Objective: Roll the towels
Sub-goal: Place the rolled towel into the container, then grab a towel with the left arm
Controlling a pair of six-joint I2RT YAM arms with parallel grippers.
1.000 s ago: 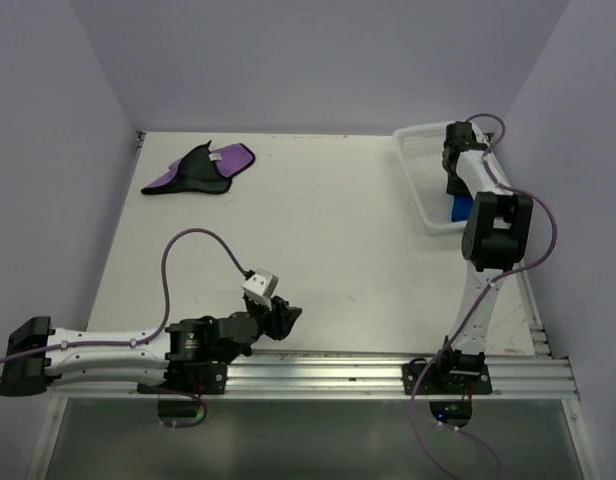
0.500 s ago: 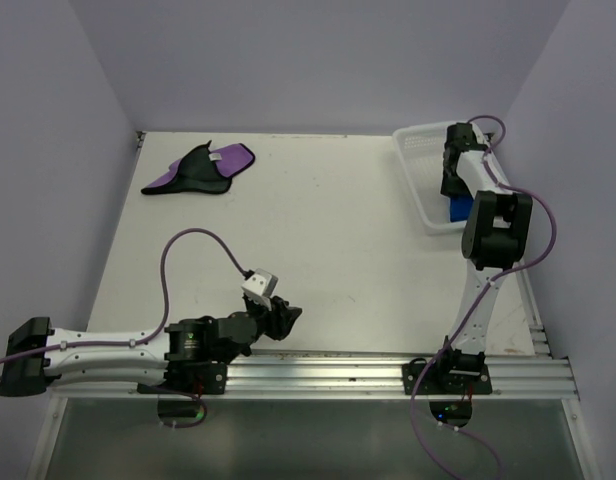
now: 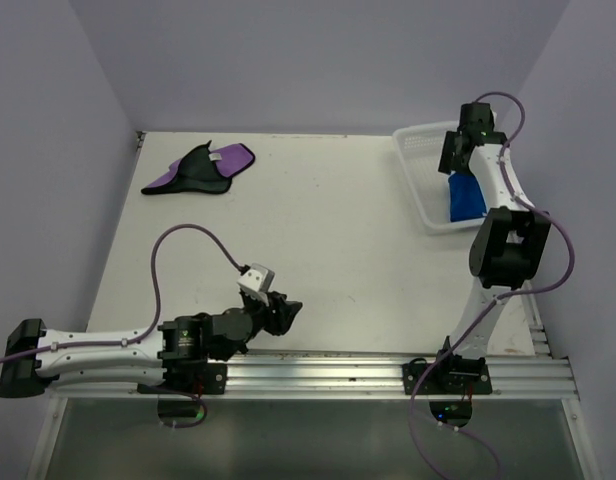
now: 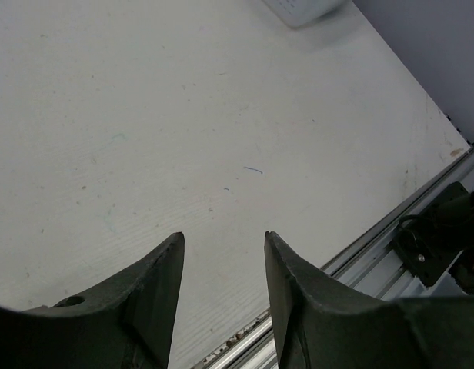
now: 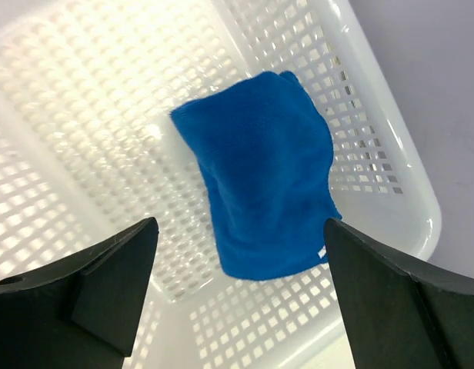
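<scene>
**Top view.** The basket [image 3: 412, 143] is the reference point. The blue towel [image 3: 466, 198] lies inside it, at its near end, as a compact bundle; judged from this, that towel is rolled and stowed. The purple towel [image 3: 193, 170] lies on the table [image 3: 338, 230], well apart from the basket, level with it at the far edge on the left arm's side. It is spread out and rumpled, with a black flap turned over and a white tag showing. It is not rolled, so about half the task appears to remain. The right gripper [image 3: 456, 152] hangs over the basket just beyond the blue towel. The left gripper [image 3: 286, 312] is raised, well apart from the basket, at the near edge.

**Left wrist view.** The left gripper [image 4: 223, 242] is released. Its dark, smooth, tapered fingers [image 4: 156, 284] stand apart with only bare table between them. The table is matte white and finely speckled. A white corner at the top edge is probably the basket.

**Right wrist view.** The right gripper [image 5: 238, 231] is released, with its fingers spread wide and nothing held. Below it the blue towel [image 5: 260, 169] rests on the basket floor, clear of both fingers. The cloth is thick, soft and fuzzy, with rounded edges and an oblong outline. The basket [image 5: 91, 92] is glossy white rigid plastic, perforated in a regular grid, with a smooth rounded rim.
</scene>
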